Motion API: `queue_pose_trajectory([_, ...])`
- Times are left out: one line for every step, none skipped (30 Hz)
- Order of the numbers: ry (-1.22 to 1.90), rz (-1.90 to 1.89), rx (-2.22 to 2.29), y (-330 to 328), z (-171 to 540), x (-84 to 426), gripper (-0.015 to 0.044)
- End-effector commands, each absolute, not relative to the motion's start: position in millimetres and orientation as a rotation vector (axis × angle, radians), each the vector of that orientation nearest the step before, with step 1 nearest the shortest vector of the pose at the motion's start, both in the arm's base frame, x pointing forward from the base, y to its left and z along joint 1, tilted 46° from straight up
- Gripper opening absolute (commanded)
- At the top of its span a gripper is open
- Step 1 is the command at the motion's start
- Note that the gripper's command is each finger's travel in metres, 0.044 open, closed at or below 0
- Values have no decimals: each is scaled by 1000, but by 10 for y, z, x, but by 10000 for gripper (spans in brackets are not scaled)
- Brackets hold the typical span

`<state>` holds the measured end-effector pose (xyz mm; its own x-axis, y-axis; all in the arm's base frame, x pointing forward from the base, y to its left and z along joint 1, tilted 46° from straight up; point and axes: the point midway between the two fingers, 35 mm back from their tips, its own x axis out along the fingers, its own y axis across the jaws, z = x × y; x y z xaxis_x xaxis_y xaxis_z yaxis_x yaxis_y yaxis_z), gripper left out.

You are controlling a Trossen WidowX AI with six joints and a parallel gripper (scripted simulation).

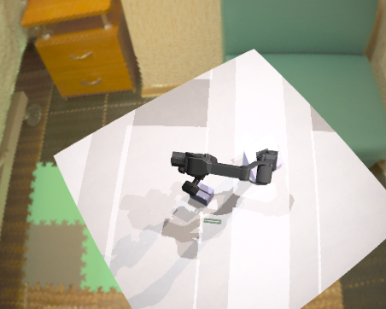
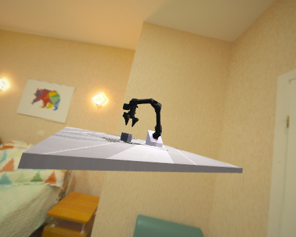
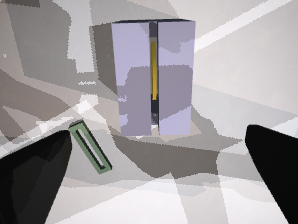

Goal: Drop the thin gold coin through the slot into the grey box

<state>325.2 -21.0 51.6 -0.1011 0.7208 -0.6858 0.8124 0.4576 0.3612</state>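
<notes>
Released end effector (image 2: 130, 124) (image 3: 159, 135) above the table (image 1: 260, 239) (image 2: 128, 160), fingers spread wide apart, gold coin (image 3: 153, 71) edge-on within the slot of the grey box (image 1: 204, 197) (image 2: 126, 137) (image 3: 176, 85), green holder (image 1: 206, 221) (image 3: 80, 131) coinless, apart from the box, box well inside the table's edges.

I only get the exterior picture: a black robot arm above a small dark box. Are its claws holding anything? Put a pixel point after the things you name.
Observer: No. The wrist view shows the black two-fingered gripper (image 2: 130, 124) (image 3: 159, 135) wide open, nothing between its fingers.

Visitor: So where's the coin?

Observer: In the wrist view, the thin gold coin's edge (image 3: 154, 70) shows within the slot of the grey box (image 2: 126, 137) (image 3: 175, 100) (image 1: 206, 197).

Visitor: And its stand?

Observer: The top view shows the shallow green holder (image 1: 218, 221) (image 3: 106, 170) apart from the box, without the coin.
</notes>
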Motion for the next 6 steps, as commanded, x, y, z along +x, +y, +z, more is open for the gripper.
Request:
queue_pose_trajectory([1858,-133,1284,-217,521,3241,440])
queue_pose_trajectory([1858,-133,1284,-217,521,3241,440])
queue_pose_trajectory([1858,-133,1284,-217,521,3241,440])
queue_pose_trajectory([1858,-133,1284,-217,521,3241,440])
queue_pose_trajectory([1858,-133,1284,-217,521,3241,440])
queue_pose_trajectory([1858,-133,1284,-217,521,3241,440])
